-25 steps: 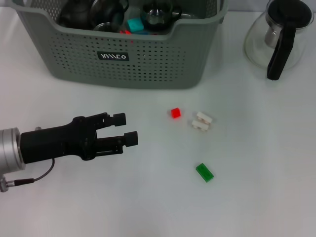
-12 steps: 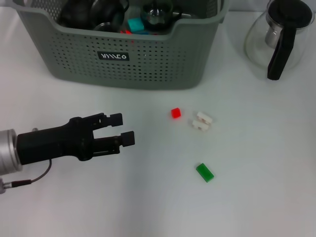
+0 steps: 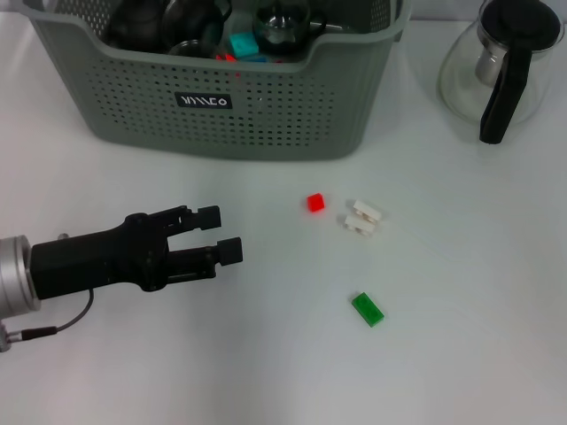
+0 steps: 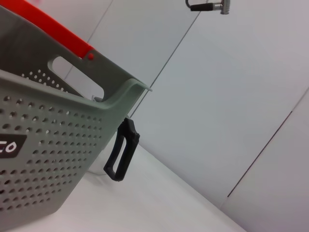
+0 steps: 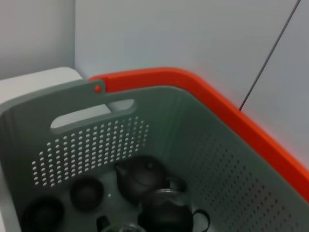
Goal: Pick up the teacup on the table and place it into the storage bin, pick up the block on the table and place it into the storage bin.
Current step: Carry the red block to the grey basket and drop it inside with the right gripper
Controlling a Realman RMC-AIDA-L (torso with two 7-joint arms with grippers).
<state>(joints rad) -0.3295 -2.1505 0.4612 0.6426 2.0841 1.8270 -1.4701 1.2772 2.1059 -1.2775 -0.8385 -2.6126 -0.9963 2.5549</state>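
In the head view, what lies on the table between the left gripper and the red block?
Nothing. In the head view, the stretch of white table between the open left gripper and the red block is bare; the white pieces lie beyond the block.

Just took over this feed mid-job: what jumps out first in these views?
The big grey-green storage bin at the table's far side, already holding dark teapots and cups. The left pincer hangs open and empty over the table's near left. To its right lie loose blocks: a red block, a white pair, a green block; a glass teapot stands far right.
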